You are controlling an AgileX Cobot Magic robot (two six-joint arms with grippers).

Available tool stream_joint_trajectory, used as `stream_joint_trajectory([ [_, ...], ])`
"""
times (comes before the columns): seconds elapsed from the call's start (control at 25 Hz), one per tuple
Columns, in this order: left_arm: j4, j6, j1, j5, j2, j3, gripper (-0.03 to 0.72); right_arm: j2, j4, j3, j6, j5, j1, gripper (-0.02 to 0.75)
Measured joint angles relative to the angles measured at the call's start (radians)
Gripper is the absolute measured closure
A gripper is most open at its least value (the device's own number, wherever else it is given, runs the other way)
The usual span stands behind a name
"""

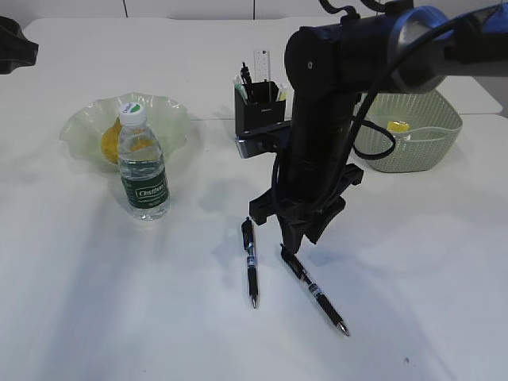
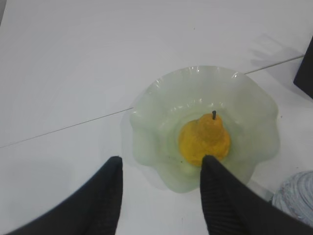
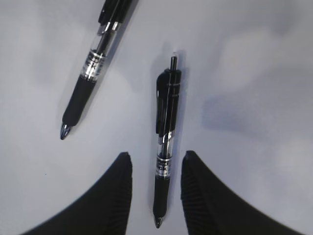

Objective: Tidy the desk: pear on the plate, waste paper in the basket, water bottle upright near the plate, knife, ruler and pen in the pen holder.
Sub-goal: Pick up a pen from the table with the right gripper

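The right gripper (image 3: 155, 188), jaws narrowly parted, hovers above one pen (image 3: 165, 147) lying on the desk (image 1: 413, 262); the pads do not touch it yet. A second pen (image 3: 90, 68) lies beside it. The left gripper (image 2: 161, 196) hangs open, empty, high up to the left of the plate (image 2: 244, 103).

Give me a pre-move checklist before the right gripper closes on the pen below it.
1. Black click pen lies below the right gripper fingers: ok.
2. Right gripper open, nothing held: ok.
3. Second black pen lies apart from the fingers: ok.
4. Matte black square pen holder upright, with room left: cannot tell.
5. Speckled yellow pear on the pale green ruffled glass plate: ok.
6. Left gripper open and away from the pens: ok.
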Motion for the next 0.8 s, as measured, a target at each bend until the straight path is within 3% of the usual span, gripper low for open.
stream_joint_trajectory([
  [0.32, 0.0, 0.0, 0.0, 0.0, 0.0, 0.0, 0.325, 0.016, 0.0, 0.0, 0.0, 0.0, 0.0, 0.391],
  [0.8, 0.0, 0.0, 0.0, 0.0, 0.0, 0.0, 0.325, 0.103, -0.002, 0.002, -0.002, -0.032, 0.0, 0.386],
])
